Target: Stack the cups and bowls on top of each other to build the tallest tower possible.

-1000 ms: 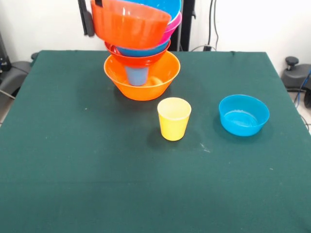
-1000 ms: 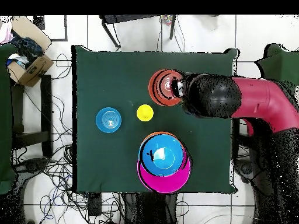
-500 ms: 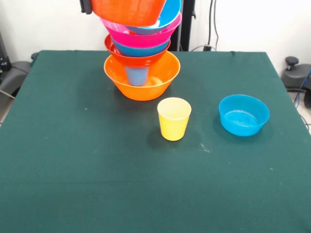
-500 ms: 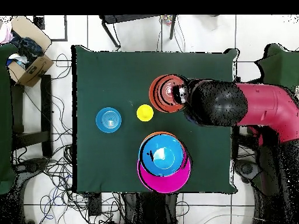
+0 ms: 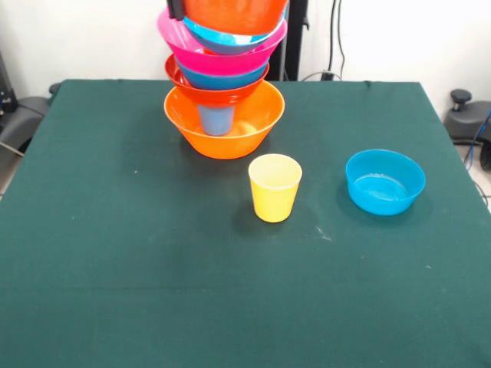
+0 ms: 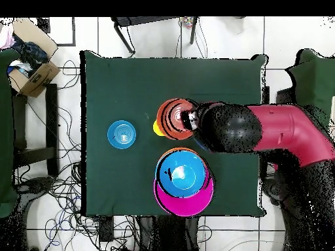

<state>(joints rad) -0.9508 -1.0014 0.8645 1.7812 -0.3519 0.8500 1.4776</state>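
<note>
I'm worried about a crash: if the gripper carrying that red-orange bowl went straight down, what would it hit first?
Probably the yellow cup: in the overhead view the red-orange bowl in the gripper hangs partly over it.

No readable text anywhere.
The bowls (image 5: 222, 115), the yellow cup (image 5: 274, 187), the green surface (image 5: 153, 268) and the cardboard box (image 6: 29, 68) show no legible lettering, numbers or brand marks.

Tall tower (image 5: 222, 84) blocking table's far side, yellow cup (image 5: 274, 187) and blue bowl (image 5: 384, 181) mid-table, near half open
</note>
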